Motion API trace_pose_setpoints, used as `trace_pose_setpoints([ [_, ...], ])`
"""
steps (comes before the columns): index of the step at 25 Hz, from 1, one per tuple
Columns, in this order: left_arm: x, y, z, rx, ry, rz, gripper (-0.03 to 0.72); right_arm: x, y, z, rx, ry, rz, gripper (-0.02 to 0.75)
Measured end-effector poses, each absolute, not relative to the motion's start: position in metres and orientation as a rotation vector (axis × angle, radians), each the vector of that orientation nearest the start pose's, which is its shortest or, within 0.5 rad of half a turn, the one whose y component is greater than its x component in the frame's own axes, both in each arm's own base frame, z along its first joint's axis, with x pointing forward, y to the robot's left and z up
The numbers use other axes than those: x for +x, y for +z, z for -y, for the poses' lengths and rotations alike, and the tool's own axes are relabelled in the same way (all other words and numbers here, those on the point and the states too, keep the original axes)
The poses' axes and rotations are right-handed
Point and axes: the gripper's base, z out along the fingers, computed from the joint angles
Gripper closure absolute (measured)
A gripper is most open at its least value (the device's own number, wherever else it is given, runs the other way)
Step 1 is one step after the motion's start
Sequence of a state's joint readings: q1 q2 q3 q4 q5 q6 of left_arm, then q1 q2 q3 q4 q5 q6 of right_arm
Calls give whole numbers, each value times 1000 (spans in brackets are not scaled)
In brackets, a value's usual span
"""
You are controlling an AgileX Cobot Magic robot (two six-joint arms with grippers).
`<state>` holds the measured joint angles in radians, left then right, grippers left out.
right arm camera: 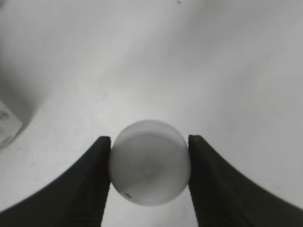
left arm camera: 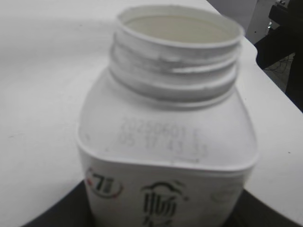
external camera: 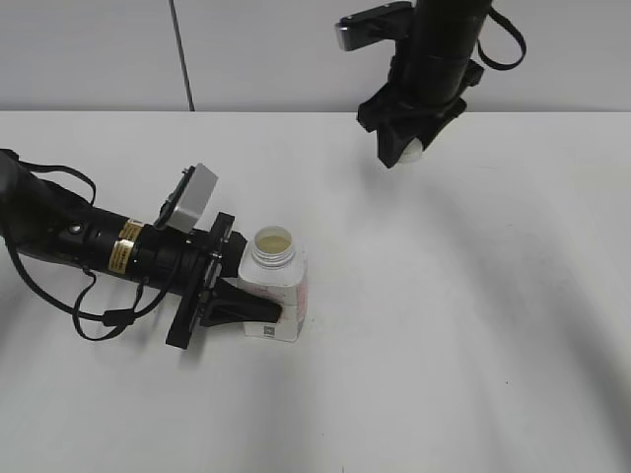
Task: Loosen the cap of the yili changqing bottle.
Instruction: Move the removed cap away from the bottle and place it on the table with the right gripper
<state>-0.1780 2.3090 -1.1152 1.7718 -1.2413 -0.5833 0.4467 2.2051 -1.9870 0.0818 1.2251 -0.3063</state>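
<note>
The yili changqing bottle stands upright on the white table, its threaded neck open with no cap on it. My left gripper is shut on the bottle's lower body. In the left wrist view the bottle fills the frame, and the black fingers show at the bottom corners. My right gripper hangs above the table at the back right, shut on the white cap. In the right wrist view the round cap sits between the two black fingers of the gripper.
The white table stretches bare to the right and front of the bottle. A grey wall runs along the back. In the left wrist view the table's edge and dark equipment show at the right.
</note>
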Motion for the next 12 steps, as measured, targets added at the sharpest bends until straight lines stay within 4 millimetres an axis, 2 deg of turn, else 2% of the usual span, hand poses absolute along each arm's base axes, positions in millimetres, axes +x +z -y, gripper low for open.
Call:
trace_pose_setpoints([
  [6,328,58,145,1602,-1172,-1445,351,432,208,-165,-802,136,-2876,345],
  [12,329,58,145,1592,-1174,-1447,351,430,181,-135,-657,132,-2966,346],
])
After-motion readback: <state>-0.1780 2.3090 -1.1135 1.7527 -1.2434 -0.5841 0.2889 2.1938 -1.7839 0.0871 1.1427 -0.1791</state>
